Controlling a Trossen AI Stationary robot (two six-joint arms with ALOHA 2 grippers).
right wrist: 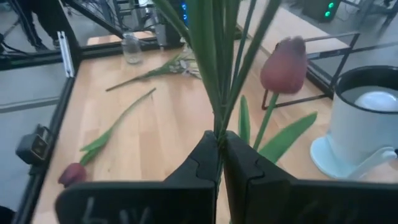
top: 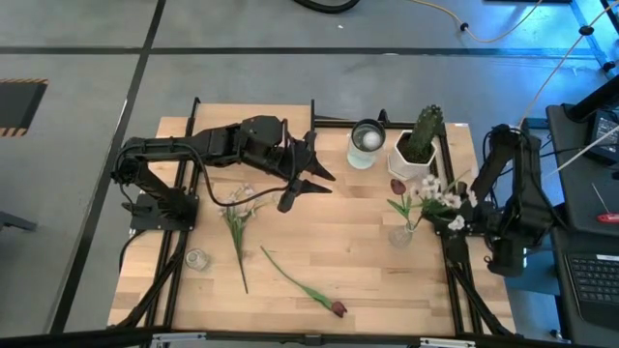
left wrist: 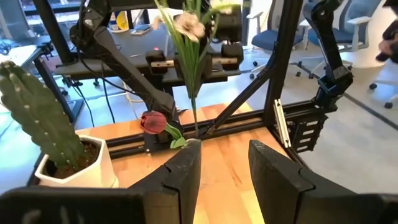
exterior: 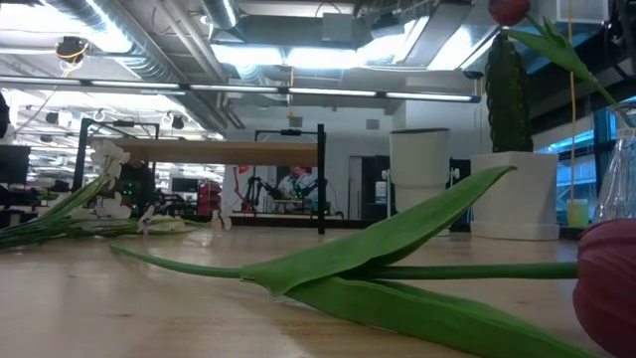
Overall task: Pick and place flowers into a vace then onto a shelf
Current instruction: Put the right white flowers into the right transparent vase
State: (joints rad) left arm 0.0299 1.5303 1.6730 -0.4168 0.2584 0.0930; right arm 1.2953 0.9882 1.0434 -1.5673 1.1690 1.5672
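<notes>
My right gripper (right wrist: 221, 140) is shut on a bunch of white-blossomed flower stems (top: 440, 198) at the table's right edge, over a small glass vase (top: 401, 234). A dark red tulip (right wrist: 283, 62) stands in that vase. The lower ends of the held stems are hidden. Two more flowers lie flat on the tabletop: white-blossomed stems (top: 237, 217) and a tulip (top: 305, 285). My left gripper (top: 310, 191) is open and hangs above the table's middle, touching nothing. In the low view the shelf (exterior: 209, 151) stands at the far side. My right gripper pinches several thin green stems (right wrist: 217, 121) together between its two fingers (right wrist: 199, 162). The fingers come about level from the table's right side and lie across the stems. The stems stand upright in the hold, with the blossoms (left wrist: 189, 25) above; their lower ends are hidden below the fingers.
A green cactus in a white pot (top: 418, 145) and a white spouted container (top: 366, 143) stand at the far side, close to the vase. A small empty glass jar (top: 197, 258) sits near the left edge. Black frame rails border the table.
</notes>
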